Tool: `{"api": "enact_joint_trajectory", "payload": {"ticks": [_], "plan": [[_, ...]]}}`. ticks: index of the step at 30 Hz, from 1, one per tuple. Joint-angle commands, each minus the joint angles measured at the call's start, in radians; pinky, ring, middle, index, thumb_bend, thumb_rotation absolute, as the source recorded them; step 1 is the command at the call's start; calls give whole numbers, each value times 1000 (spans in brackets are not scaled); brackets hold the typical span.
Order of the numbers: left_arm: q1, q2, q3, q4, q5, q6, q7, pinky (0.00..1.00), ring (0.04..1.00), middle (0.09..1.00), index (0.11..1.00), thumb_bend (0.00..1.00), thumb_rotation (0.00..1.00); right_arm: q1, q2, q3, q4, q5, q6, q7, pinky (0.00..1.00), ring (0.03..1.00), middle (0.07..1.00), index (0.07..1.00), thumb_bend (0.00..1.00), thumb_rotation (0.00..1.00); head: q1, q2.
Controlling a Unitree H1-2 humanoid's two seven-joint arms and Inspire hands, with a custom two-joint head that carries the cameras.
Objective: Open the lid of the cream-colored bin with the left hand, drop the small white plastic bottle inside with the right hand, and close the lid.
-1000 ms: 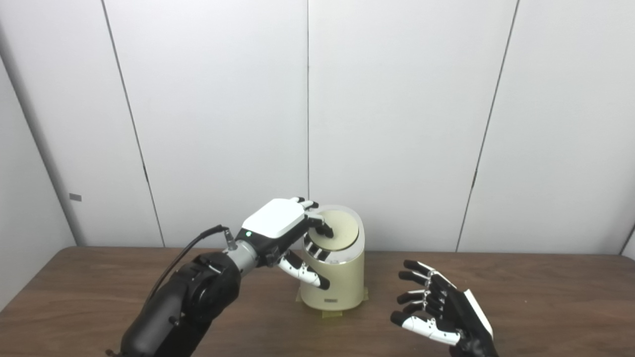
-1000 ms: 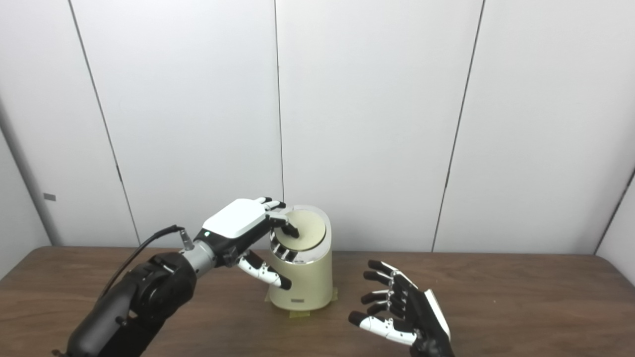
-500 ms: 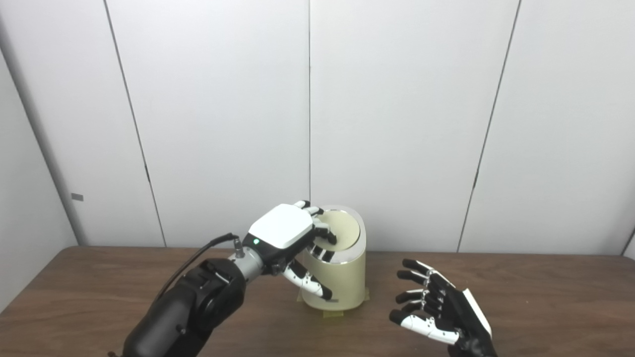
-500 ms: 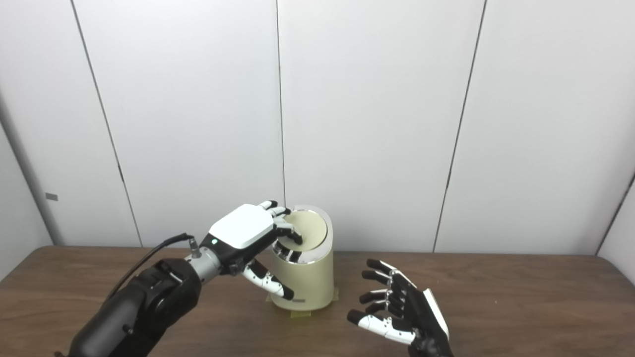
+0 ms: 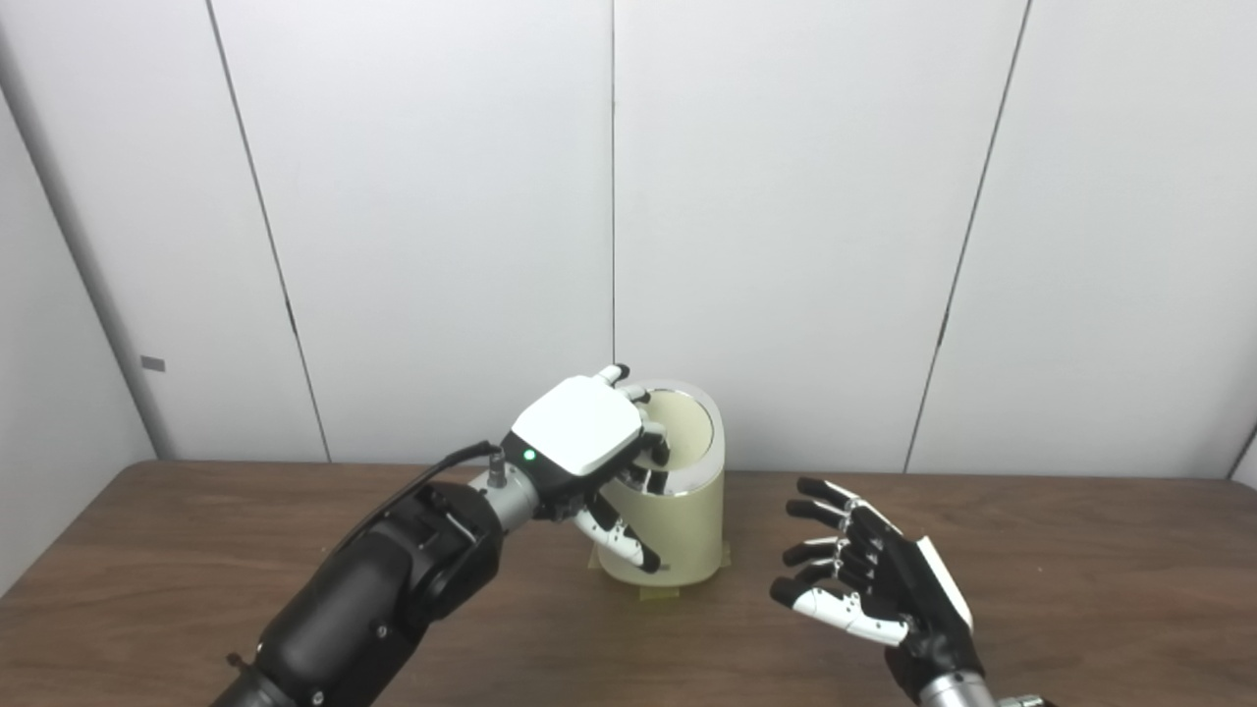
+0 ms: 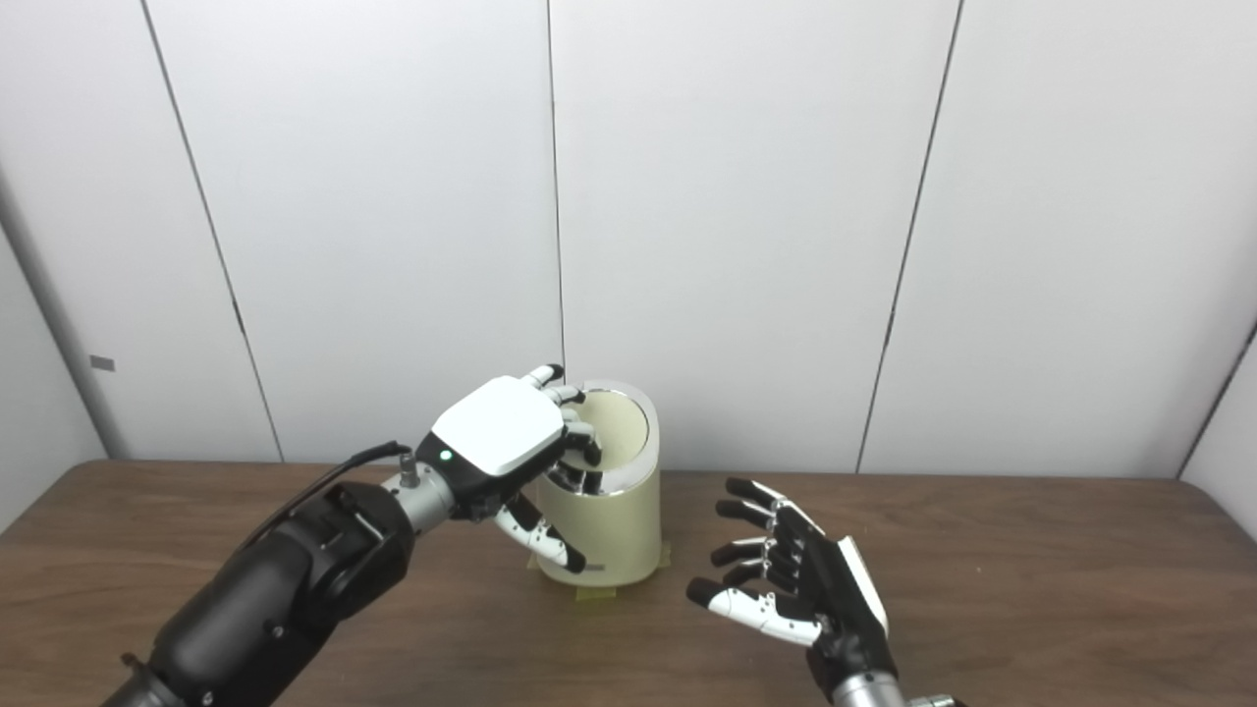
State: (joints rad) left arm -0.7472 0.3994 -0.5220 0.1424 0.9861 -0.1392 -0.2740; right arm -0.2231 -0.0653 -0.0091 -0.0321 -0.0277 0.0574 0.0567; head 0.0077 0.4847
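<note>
**Left hand on the bin's lid, right hand waiting with nothing in it**

From where I stand, the cream-colored bin (image 5: 678,530) sits on the brown table (image 5: 1080,570), directly under and just past the left hand (image 5: 581,432). That hand is draped over the near-left edge of the bin's top, its white back facing up and a small green light glowing at the wrist end. Its fingers (image 6: 581,444) curl down onto the round lid (image 5: 684,424), touching it along the left rim, while the thumb (image 5: 621,535) hangs down against the front wall of the bin. The hand is pressed on the lid rather than wrapped around it; I cannot tell whether the fingertips hook any edge, since the hand's own back hides them. The lid looks tilted, its face turned up and toward the room, with a chrome ring (image 5: 692,479) showing below it on the front side.

To the right of the bin and well clear of it, the right hand (image 5: 869,589) hovers above the table, palm turned toward the bin, fingers spread apart and holding nothing.

The small white plastic bottle is not visible anywhere from here, neither in the right hand nor on the table around either hand.

Yellowish tape (image 5: 656,592) peeks out at the bin's base, below the left thumb.
</note>
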Motion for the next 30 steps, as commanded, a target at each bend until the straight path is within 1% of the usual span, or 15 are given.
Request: {"api": "enact_joint_trajectory", "payload": {"ticks": [1, 4, 7, 10, 11, 13, 16, 17, 18, 19, 20, 22, 23, 25, 30], "plan": [[23, 4, -20, -5, -24, -20, -64, 1000, 909, 721, 705, 1000, 470, -35, 0, -1, -33, 3, -13, -6, 462, 567, 760, 795, 742, 248, 1, 0], [28, 8, 19, -45, -61, -1, -68, 1000, 918, 729, 713, 994, 468, -36, 0, -2, -31, 9, -15, -3, 459, 567, 760, 795, 739, 232, 2, -1], [39, 7, 78, -78, -104, -7, -19, 1000, 899, 716, 704, 987, 457, -36, -2, 0, -29, 5, -15, -3, 455, 568, 761, 794, 731, 230, 2, -2], [63, -13, 169, -123, -183, 25, 20, 1000, 888, 712, 711, 950, 405, -35, -1, 0, -31, 6, -13, -4, 459, 576, 762, 791, 738, 240, 2, -2], [73, -23, 201, -137, -204, 36, 35, 1000, 894, 724, 732, 920, 413, -34, 0, -1, -32, 10, -11, -3, 460, 574, 761, 790, 735, 225, 2, -2], [91, -42, 257, -155, -239, 42, 71, 1000, 895, 729, 740, 909, 420, -35, -2, -1, -28, 10, -16, -2, 461, 574, 761, 790, 733, 217, 3, -3], [132, -80, 346, -174, -309, 29, 151, 892, 869, 772, 784, 841, 406, -37, -8, 2, -20, -1, -26, -3, 453, 565, 754, 789, 731, 216, 7, -4], [146, -92, 371, -180, -329, 25, 175, 782, 858, 816, 822, 807, 400, -37, -8, 1, -19, 1, -25, -2, 453, 567, 755, 790, 734, 222, 8, -5], [155, -100, 387, -183, -342, 21, 191, 740, 852, 834, 838, 795, 404, -36, -9, 0, -19, 3, -24, -2, 453, 567, 755, 791, 736, 223, 8, -6], [177, -119, 413, -190, -371, 19, 216, 718, 849, 843, 847, 789, 406, -36, -8, -2, -17, 7, -24, -2, 453, 568, 756, 791, 737, 224, 9, -7], [201, -140, 435, -193, -404, 14, 240, 728, 865, 869, 869, 785, 421, -36, -9, -3, -13, 9, -27, -1, 454, 570, 755, 792, 737, 221, 10, -7], [235, -170, 462, -195, -455, 11, 268, 763, 888, 885, 880, 769, 408, -37, -12, -4, -6, 10, -32, 0, 457, 572, 756, 793, 731, 219, 13, -8], [256, -186, 472, -200, -488, 19, 269, 775, 889, 889, 883, 765, 396, -38, -14, -3, -3, 6, -33, -2, 458, 573, 755, 792, 732, 221, 13, -9], [309, -217, 496, -213, -576, 49, 255, 757, 877, 894, 882, 772, 361, -39, -15, -5, 0, 6, -35, -3, 465, 578, 753, 788, 739, 225, 12, -10], [433, -261, 551, -220, -798, 85, 213, 737, 838, 879, 883, 764, 350, -34, -12, -13, 2, 11, -50, -10, 478, 581, 760, 791, 733, 245, 9, -15]]}}
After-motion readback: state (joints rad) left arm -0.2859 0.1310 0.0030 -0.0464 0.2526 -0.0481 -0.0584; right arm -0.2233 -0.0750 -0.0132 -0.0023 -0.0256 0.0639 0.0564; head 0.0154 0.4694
